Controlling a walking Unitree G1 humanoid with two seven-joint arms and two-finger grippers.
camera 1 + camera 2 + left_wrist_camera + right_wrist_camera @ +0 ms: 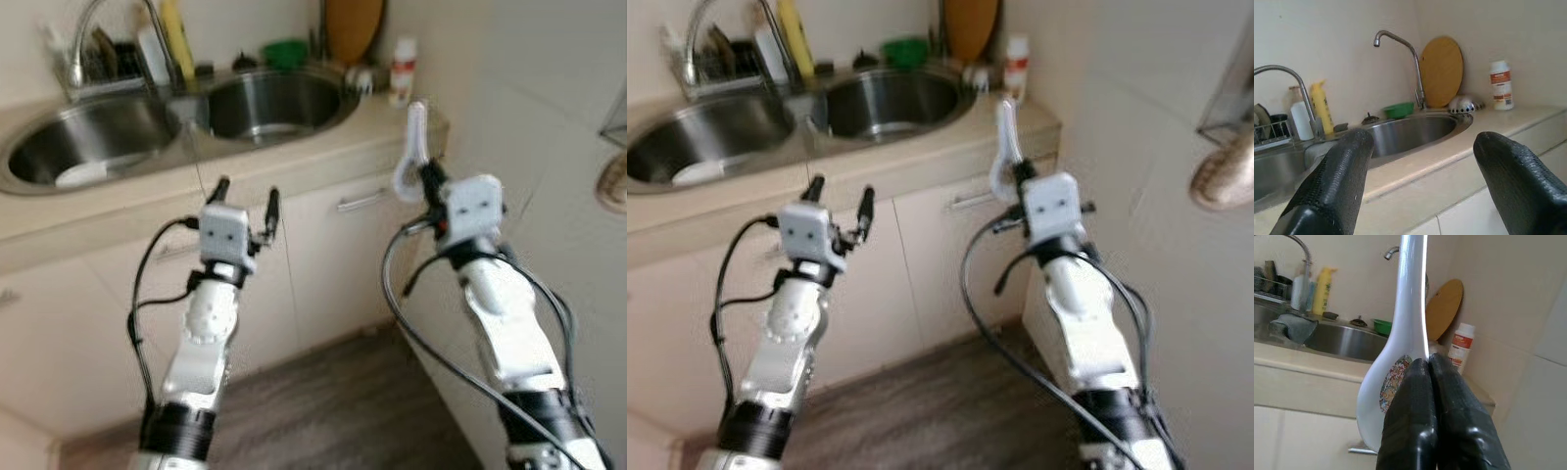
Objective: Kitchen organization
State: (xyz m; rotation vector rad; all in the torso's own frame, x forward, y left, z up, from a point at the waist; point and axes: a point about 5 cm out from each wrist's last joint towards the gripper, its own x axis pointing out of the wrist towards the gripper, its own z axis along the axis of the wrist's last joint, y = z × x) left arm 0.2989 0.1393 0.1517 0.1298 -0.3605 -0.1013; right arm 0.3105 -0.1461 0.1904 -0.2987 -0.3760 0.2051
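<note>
We hold a white ceramic spoon (410,157) in our right gripper (428,179), the jaws clenched on it where bowl meets handle. In the right wrist view the patterned bowl sits down beside the fingers (1415,411) and the handle rises straight past them. Seen from the head, the spoon's long axis stands near upright, handle toward twelve o'clock, in front of the corner of the beige surface (323,147).

Our left gripper (245,206) hovers before the cabinet door (333,255), jaws released and grasping nothing; its wrist view looks across the surface toward the right sink basin (1410,132).

The relation that matters: from the spoon, the double sink (265,103) lies at about ten o'clock, the right basin nearest, with the tap (1400,54), a green bowl (286,51) and a round wooden board (353,27) behind it. We judge the left arm is the nearer one to the sink, and the spoon must tip from upright to lying flat before it can rest. A white bottle (402,69) stands at twelve o'clock, close to the path.
</note>
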